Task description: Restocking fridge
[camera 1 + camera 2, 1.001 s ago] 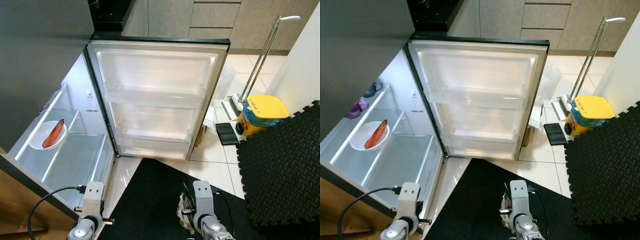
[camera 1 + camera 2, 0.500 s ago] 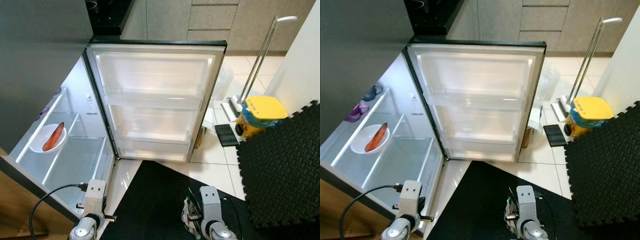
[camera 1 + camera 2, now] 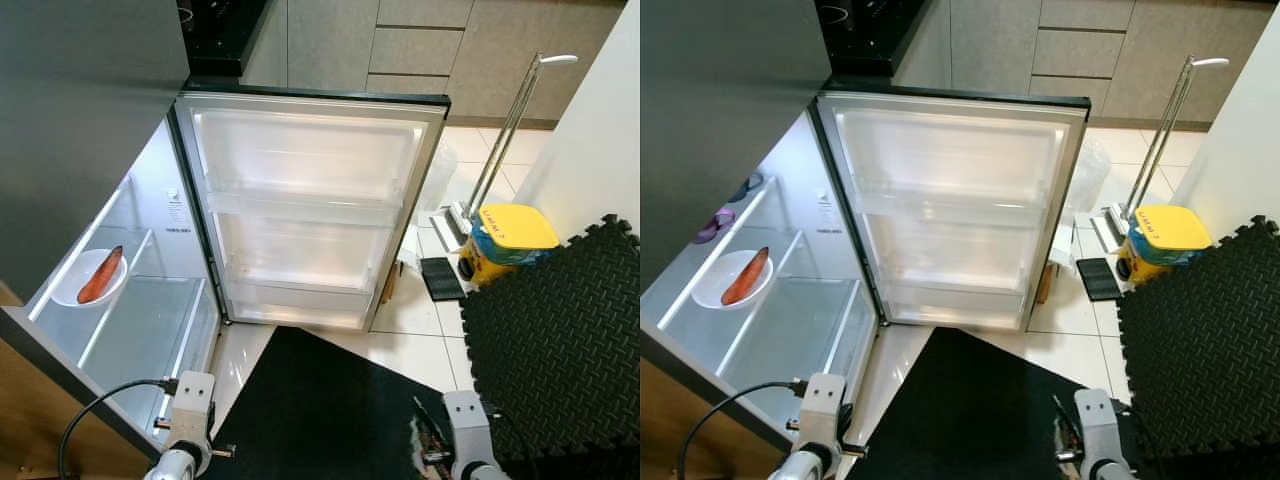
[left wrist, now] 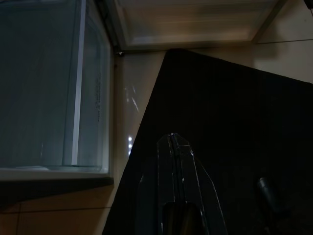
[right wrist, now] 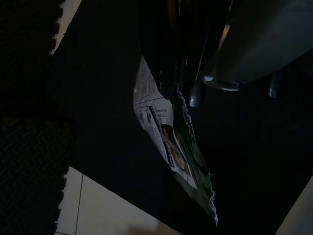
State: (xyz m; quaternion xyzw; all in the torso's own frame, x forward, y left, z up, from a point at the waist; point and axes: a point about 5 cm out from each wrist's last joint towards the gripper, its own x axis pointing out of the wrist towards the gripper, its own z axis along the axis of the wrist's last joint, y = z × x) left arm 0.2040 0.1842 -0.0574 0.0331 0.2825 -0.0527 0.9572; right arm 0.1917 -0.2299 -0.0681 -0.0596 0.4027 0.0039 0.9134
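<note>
Since the earlier frames, the right arm had shifted outward to the robot's right and sat lower in the head view, while the whole scene had slid slightly as the camera moved. The right tool (image 5: 171, 81) was clamped on a green and white printed packet (image 5: 168, 144), which hung from its fingers above the black mat (image 3: 320, 400); a sliver of that packet showed beside the right wrist in the left eye view (image 3: 428, 455). The left tool (image 4: 176, 147) had its two fingers pressed together with nothing between them, held low over the mat's edge near the pale floor tiles (image 3: 420, 315).

The fridge (image 3: 130, 330) stood to the robot's left with its door (image 3: 310, 210) swung wide open. The door's inner shelves appeared bare white. Inside the compartment, a white plate (image 3: 90, 280) rested on a glass shelf and carried one long orange-red item (image 3: 101, 275); its kind could not be determined. Two small purple and blue objects (image 3: 725, 205) sat on a higher shelf further back, too small to identify.

Beyond the door, on the tiles, stood a yellow lidded bin (image 3: 505, 240) with a long-handled floor mop beside it. A dark interlocking foam mat (image 3: 560, 340) lay to the robot's right. Grey cabinet fronts (image 3: 420, 45) ran along the far wall.
</note>
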